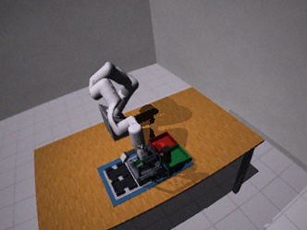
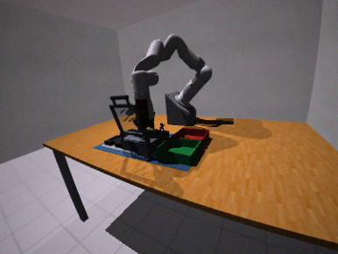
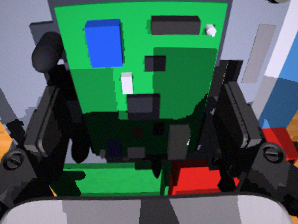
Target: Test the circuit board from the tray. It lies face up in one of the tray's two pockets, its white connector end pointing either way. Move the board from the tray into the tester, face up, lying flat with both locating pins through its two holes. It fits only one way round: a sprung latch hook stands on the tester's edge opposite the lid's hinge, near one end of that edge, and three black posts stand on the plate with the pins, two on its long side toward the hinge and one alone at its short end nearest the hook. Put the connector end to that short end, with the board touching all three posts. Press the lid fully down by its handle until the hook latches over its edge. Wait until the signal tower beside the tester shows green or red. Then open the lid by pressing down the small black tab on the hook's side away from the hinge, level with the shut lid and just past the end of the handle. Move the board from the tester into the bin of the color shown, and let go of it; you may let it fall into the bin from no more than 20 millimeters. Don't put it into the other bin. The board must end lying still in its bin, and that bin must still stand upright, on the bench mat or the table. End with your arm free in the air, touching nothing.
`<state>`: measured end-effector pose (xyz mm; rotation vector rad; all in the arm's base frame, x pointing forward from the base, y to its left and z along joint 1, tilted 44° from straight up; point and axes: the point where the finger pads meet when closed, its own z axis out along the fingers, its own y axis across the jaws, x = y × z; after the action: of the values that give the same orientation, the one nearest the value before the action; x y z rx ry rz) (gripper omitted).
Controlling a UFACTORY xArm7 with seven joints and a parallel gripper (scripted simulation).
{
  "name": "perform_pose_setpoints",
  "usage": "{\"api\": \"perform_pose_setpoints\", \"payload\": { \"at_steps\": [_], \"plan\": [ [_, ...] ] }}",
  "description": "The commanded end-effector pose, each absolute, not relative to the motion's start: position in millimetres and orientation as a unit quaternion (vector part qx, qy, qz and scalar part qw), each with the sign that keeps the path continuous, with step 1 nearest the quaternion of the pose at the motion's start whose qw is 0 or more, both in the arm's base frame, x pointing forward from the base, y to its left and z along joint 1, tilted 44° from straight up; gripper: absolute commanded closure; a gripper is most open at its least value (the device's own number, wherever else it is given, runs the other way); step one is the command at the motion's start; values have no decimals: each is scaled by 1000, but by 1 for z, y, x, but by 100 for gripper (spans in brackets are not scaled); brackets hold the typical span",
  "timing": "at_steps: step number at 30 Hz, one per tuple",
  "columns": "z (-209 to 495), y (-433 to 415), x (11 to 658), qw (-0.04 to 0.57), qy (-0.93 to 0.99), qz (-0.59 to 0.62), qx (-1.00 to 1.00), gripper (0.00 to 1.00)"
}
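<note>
My tool (image 3: 143,136) hangs wide open, empty, straddling the board (image 3: 136,83) near the tabletop's (image 1: 68,200) front edge; I fear lifting could snag and unseat it.
</note>
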<state>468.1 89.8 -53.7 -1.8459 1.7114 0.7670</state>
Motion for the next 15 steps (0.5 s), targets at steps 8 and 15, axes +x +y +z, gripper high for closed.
{"api": "perform_pose_setpoints", "payload": {
  "at_steps": [8, 15],
  "plan": [
    [-2, 39, 474, 253, 630, 280, -678, 0],
    [30, 7, 477, 253, 631, 280, -678, 0]
  ]
}}
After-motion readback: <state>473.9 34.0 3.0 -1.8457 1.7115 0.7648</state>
